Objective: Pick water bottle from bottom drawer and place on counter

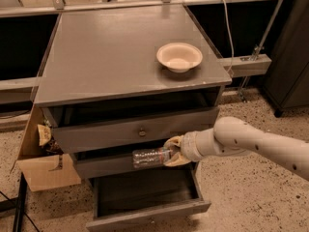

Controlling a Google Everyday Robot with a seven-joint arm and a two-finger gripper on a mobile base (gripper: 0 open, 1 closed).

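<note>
Gripper (173, 151): jaws clamped on water bottle (149, 157), held horizontal before middle drawer (104, 166)
Bottom drawer (145, 216): open, below bottle
</note>
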